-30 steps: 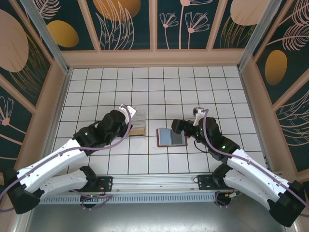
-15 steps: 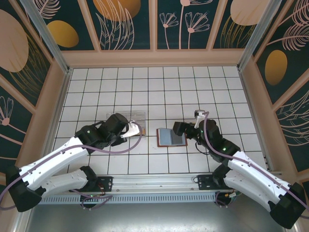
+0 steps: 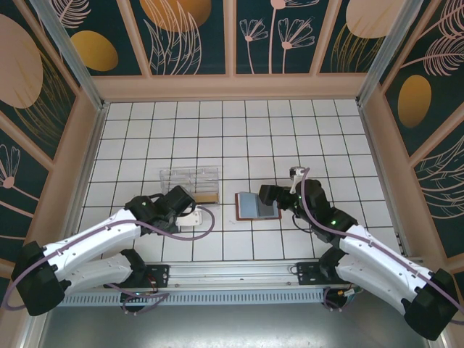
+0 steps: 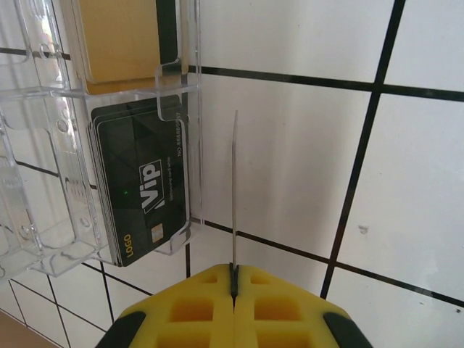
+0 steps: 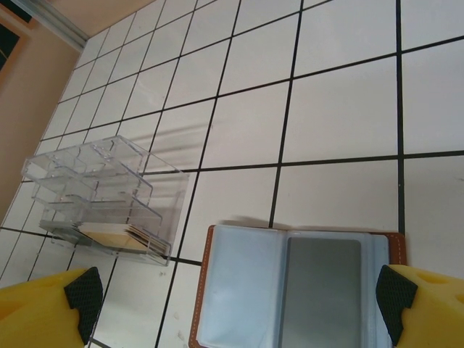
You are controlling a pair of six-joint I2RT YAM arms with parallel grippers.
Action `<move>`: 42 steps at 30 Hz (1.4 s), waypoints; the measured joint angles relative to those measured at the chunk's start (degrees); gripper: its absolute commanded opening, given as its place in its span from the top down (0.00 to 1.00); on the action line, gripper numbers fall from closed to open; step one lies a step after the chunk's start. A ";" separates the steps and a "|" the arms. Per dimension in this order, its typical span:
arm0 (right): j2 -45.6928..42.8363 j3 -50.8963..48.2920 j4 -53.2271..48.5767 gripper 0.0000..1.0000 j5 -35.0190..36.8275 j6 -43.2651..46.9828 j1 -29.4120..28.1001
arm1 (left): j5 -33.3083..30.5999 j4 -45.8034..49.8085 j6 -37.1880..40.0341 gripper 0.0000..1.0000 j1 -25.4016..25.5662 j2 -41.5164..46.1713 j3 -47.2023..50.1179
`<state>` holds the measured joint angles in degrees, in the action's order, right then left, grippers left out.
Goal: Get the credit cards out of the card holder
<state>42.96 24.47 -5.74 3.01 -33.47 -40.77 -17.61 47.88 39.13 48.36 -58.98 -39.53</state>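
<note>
The left jaws are clenching a thin card [image 4: 234, 188] edge-on beside the clear box [image 4: 43, 239], where a black card [image 4: 141, 181] is showing "Vip" and "LOGO". The right jaws are hanging released over the card holder [image 5: 246, 283], which is lying open on the counter [image 3: 290, 138].
</note>
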 measured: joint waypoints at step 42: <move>0.66 -1.01 0.90 0.01 0.02 -0.07 0.00 | -2.95 -19.82 8.59 0.57 -9.49 -5.27 5.14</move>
<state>43.62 23.46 -4.84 3.03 -33.54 -40.77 -20.56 28.05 47.72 38.87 -64.25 -34.39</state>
